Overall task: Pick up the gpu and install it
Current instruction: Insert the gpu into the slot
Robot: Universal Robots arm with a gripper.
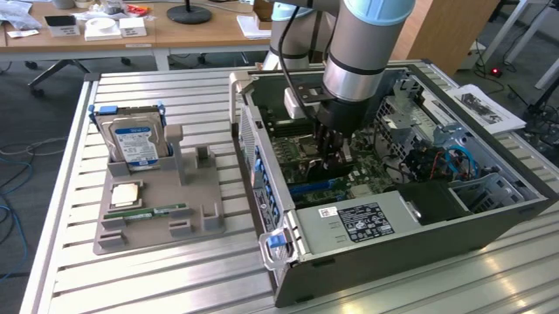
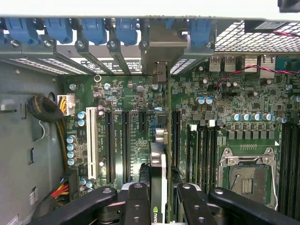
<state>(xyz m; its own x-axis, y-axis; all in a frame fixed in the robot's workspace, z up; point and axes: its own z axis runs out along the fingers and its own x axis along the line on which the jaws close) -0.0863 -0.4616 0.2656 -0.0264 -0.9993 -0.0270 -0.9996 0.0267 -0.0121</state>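
The gpu (image 2: 158, 176) stands edge-on between my fingers, a thin dark card with a green logo on its edge. It hangs over the motherboard (image 2: 126, 101), in line with the black expansion slots (image 2: 125, 145), and its metal end reaches toward the case's rear slot openings (image 2: 159, 72). Whether it touches a slot I cannot tell. My gripper (image 2: 159, 206) is shut on the card, one black finger (image 2: 136, 201) on each side. In the exterior view my gripper (image 1: 334, 154) reaches down inside the open computer case (image 1: 393, 226), just above the board.
The case walls, a grey power supply (image 1: 358, 219) and blue cables (image 1: 454, 160) crowd the gripper. An empty CPU socket (image 2: 247, 176) lies beside the slots. On the exterior view's left, a grey holder (image 1: 201, 196) carries a hard drive (image 1: 135, 140) and a memory stick (image 1: 146, 212).
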